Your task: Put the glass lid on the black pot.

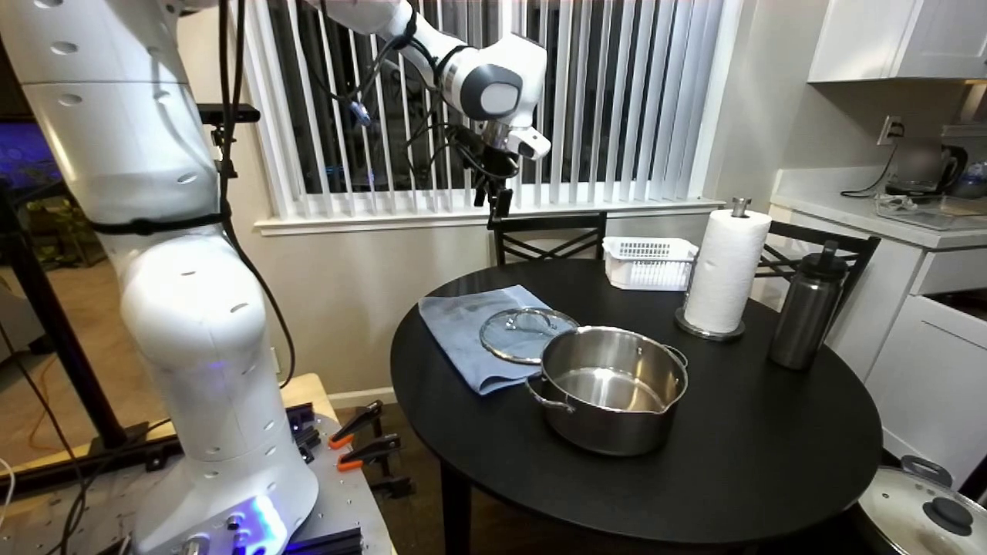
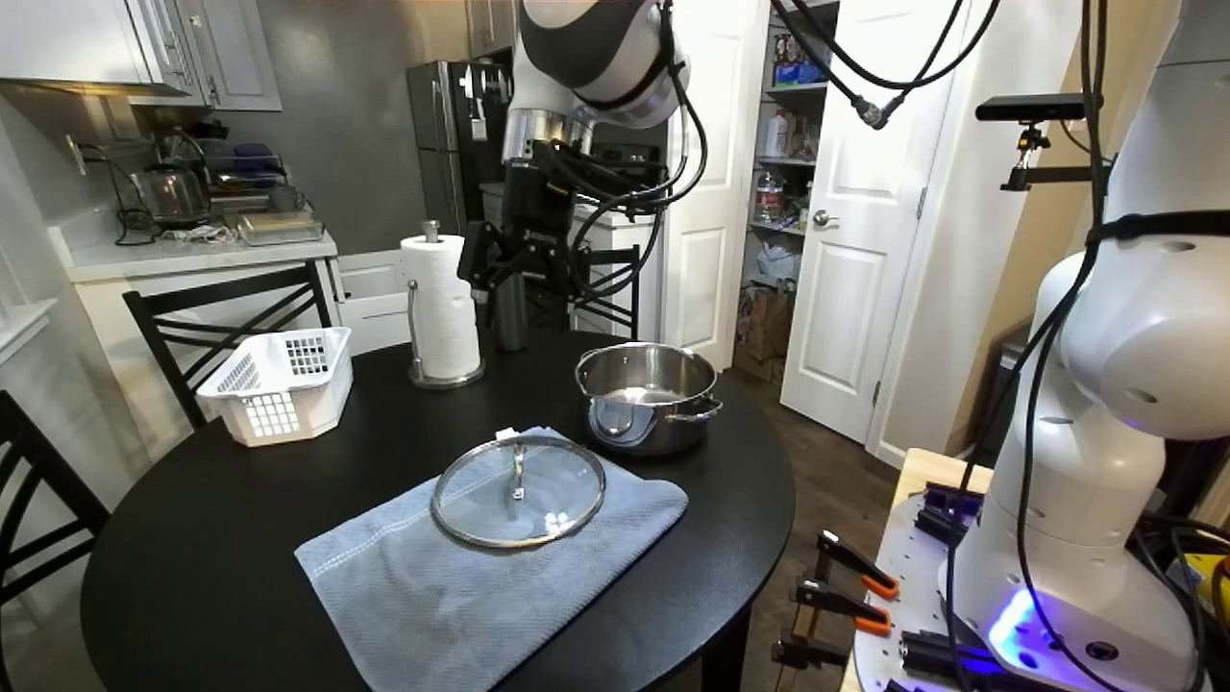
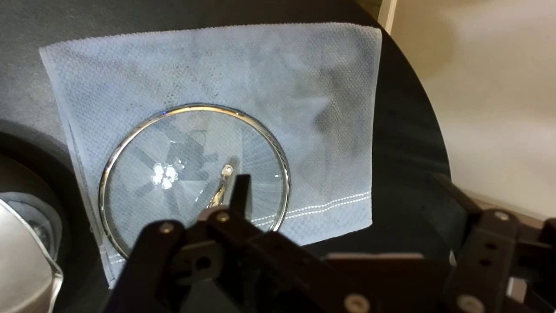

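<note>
The glass lid [image 1: 513, 343] lies on a blue towel [image 1: 455, 327] on the table, beside the silver pot [image 1: 617, 428]. It has a metal rim and an arched metal handle. The lid [image 2: 480, 495] and the shiny silver pot [image 2: 646, 423], open at the top, also show in both exterior views. In the wrist view the lid [image 3: 143, 191] is below and left of centre, and part of the pot [image 3: 21, 265] is at the left edge. My gripper [image 3: 341, 178] is open and empty, high above the table. Its left finger covers part of the lid's handle [image 3: 223, 180].
A white basket [image 1: 649, 266], a paper towel roll [image 1: 725, 270] and a steel bottle [image 1: 806, 316] stand on the black round table [image 1: 740, 462]. The bottle is partly hidden behind the gripper in an exterior view [image 2: 511, 312]. A wall and window sill [image 1: 617, 208] are behind the arm.
</note>
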Action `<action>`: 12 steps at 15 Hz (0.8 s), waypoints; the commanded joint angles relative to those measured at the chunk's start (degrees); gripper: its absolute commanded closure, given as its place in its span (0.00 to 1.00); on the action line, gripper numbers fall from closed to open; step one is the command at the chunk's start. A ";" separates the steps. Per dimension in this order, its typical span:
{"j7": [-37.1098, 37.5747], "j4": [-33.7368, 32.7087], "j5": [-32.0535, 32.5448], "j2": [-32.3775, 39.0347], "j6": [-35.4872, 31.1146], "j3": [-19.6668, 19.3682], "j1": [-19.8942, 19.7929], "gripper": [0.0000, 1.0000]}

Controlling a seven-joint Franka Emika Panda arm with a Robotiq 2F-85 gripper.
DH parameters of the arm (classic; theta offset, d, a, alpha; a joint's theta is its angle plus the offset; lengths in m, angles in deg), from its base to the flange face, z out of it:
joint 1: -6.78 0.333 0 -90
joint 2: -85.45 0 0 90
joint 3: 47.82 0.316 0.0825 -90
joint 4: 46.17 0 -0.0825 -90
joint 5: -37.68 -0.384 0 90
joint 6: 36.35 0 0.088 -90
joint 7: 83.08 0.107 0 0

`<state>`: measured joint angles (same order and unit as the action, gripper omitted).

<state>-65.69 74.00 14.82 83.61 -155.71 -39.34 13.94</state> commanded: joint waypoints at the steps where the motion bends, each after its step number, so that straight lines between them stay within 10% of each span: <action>1: 2.81 -1.79 -1.53 3.86 -4.40 0.25 0.64 0.00; 12: 31.74 -0.62 2.69 15.54 -22.04 -1.80 3.34 0.00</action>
<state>-41.94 73.48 15.34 95.75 -174.87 -39.68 16.15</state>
